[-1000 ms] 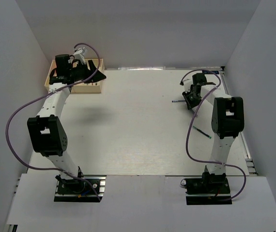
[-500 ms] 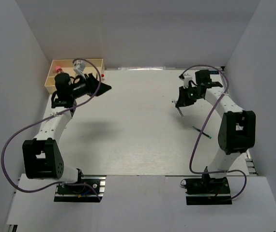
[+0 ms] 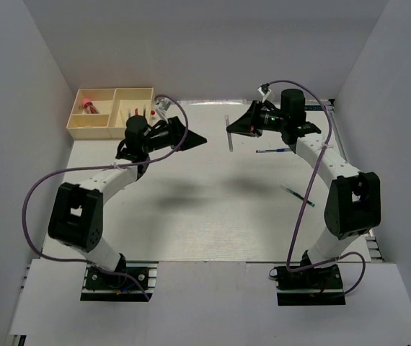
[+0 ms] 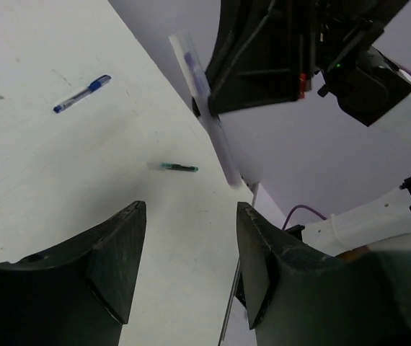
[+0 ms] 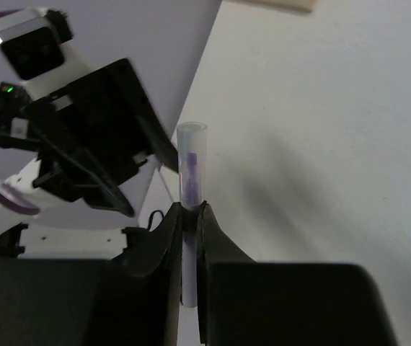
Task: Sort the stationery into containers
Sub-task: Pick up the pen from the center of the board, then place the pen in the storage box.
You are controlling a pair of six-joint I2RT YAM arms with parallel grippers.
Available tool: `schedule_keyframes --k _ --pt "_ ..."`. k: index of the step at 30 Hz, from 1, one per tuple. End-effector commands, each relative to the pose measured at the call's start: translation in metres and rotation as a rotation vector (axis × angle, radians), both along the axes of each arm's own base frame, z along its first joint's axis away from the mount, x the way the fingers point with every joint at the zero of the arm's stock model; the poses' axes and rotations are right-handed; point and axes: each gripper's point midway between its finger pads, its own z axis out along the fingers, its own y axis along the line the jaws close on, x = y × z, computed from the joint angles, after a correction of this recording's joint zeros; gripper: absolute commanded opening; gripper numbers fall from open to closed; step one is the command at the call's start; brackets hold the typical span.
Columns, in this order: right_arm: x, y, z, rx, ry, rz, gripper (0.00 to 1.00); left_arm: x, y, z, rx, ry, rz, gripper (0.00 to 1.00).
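Note:
My right gripper point(image 3: 230, 129) is shut on a clear pen with a purple core point(image 3: 229, 140), held upright above the table's far middle; in the right wrist view the pen point(image 5: 190, 166) stands out above the pinched fingertips of the right gripper point(image 5: 189, 210). My left gripper point(image 3: 201, 138) hangs open and empty just left of it, pointing at it. In the left wrist view the left gripper point(image 4: 188, 241) has nothing between its fingers, with the clear pen point(image 4: 207, 108) ahead. A blue pen point(image 3: 272, 151) and a green pen point(image 3: 297, 194) lie on the table. The cream tray point(image 3: 104, 131) holds a pink cylinder point(image 3: 88, 105) and a red pen point(image 3: 135, 114).
The tray sits in the far left corner against the side wall. White walls enclose the table on three sides. The two grippers face each other closely at mid-table. Purple cables loop off both arms.
The left gripper has left the tray and swung right to mid-table. The right gripper closed on the clear pen, lifted it off the table and carried it left.

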Motion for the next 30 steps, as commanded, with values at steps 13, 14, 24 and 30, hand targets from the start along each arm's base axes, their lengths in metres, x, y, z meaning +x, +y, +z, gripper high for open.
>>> schedule_keyframes --k 13,14,24,30 --pt "-0.011 0.019 0.03 0.2 0.074 0.026 0.0 -0.007 -0.058 0.015 -0.1 0.014 -0.085 0.66" --pt "-0.011 0.02 0.027 0.197 0.085 0.026 0.0 -0.008 -0.058 0.02 -0.12 -0.001 -0.086 0.66" --pt "0.0 0.016 0.026 0.181 0.079 -0.011 0.0 -0.026 -0.062 0.018 -0.206 0.048 -0.103 0.65" --pt "0.0 0.017 0.021 0.195 0.123 -0.02 0.0 -0.022 -0.067 0.023 -0.243 0.076 -0.091 0.64"
